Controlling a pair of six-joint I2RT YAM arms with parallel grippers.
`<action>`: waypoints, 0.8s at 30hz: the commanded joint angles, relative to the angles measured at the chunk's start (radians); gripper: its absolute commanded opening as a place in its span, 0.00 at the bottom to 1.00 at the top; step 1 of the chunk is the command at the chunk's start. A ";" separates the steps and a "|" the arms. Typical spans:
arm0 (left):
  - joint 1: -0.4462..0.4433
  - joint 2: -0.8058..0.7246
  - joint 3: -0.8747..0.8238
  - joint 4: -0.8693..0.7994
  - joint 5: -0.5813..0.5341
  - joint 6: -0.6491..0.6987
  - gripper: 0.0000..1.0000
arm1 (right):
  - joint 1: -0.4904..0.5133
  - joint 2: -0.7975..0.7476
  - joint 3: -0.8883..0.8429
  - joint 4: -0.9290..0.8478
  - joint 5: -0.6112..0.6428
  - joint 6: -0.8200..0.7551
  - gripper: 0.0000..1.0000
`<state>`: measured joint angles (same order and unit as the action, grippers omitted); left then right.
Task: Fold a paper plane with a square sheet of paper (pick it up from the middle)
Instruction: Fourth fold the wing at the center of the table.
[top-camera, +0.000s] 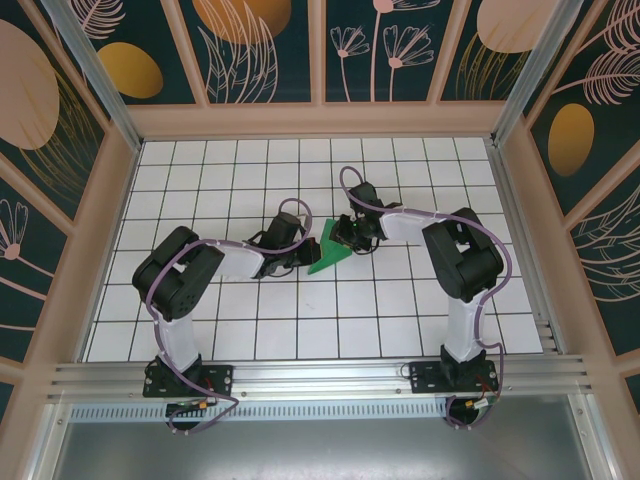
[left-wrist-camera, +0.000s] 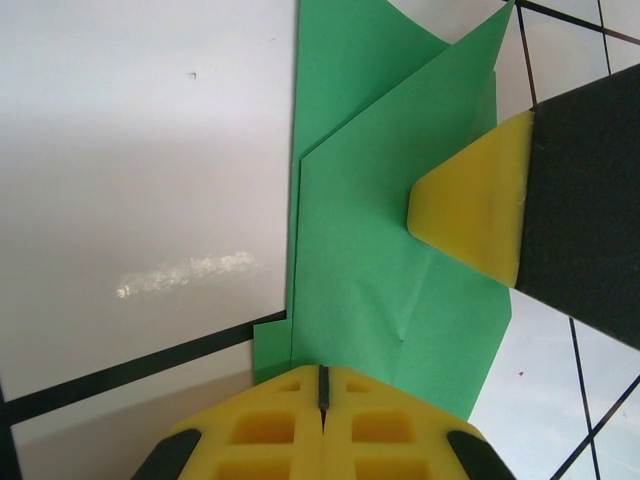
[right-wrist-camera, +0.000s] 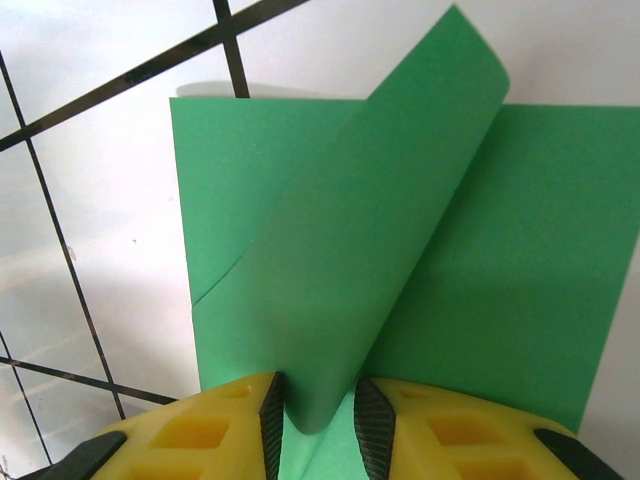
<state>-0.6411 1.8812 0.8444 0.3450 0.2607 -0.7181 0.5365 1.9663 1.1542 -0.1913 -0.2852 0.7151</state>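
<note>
The square sheet of paper (top-camera: 328, 247) is bright green and lies partly folded on the white grid table between my two grippers. My left gripper (top-camera: 303, 256) is shut, its yellow tips (left-wrist-camera: 322, 385) resting on the sheet's near edge (left-wrist-camera: 390, 250). My right gripper (top-camera: 348, 240) is part open, with a curled flap of the sheet (right-wrist-camera: 330, 270) between its dark pads (right-wrist-camera: 318, 415), lifted and bent over the flat part (right-wrist-camera: 520, 250). In the left wrist view one of the right fingers (left-wrist-camera: 470, 210) presses on the paper. A paper plane is out of view.
Wooden frame walls (top-camera: 320, 120) with patterned panels enclose the table on three sides. An aluminium rail (top-camera: 320, 378) carrying both arm bases runs along the near edge. White grid tiles (top-camera: 200, 180) lie around the paper.
</note>
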 joint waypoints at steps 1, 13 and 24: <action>0.003 0.048 0.021 -0.109 -0.021 0.030 0.07 | 0.000 0.141 -0.064 -0.110 0.115 -0.006 0.34; 0.003 0.079 0.060 -0.230 -0.041 0.051 0.04 | -0.010 -0.004 -0.006 -0.090 0.039 0.001 0.36; 0.004 0.095 0.072 -0.262 -0.044 0.065 0.03 | -0.021 -0.201 -0.077 0.054 -0.083 -0.076 0.31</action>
<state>-0.6411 1.9068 0.9325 0.2123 0.2607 -0.6807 0.5110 1.8183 1.1103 -0.1818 -0.3107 0.6853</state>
